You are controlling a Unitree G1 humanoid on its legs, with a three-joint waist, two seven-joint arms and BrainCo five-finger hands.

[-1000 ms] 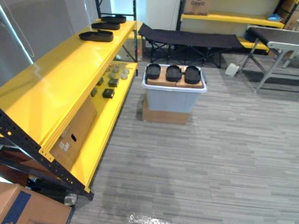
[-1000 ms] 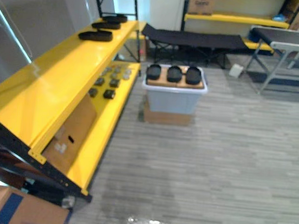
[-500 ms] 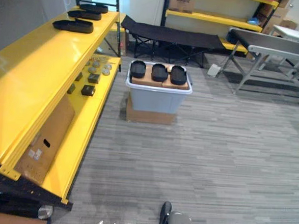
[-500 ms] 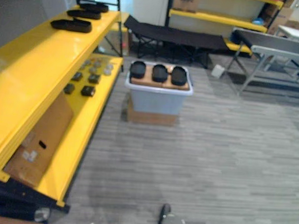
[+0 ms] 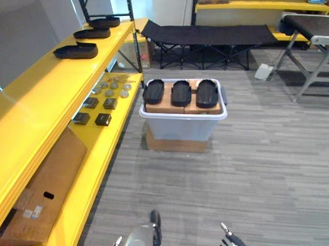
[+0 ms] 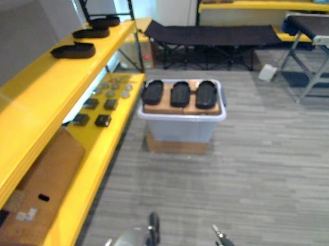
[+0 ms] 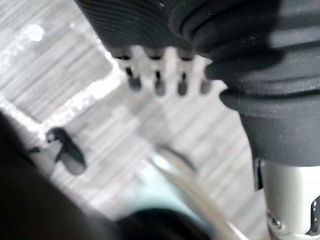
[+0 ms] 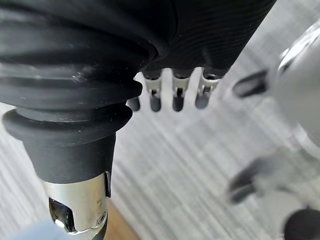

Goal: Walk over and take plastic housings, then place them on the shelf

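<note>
Over floor (image 5: 271, 175), both robot hands (image 7: 159, 72) (image 8: 176, 92) straight-fingered, empty

Head eyes share a downward view of bin (image 5: 183, 126) and shelf (image 5: 44, 92); wrist cameras closely face floor (image 7: 60, 65).

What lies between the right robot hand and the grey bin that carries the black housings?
Only bare grey floor lies there, as the left eye view shows, from the right robot hand up to the bin.
</note>
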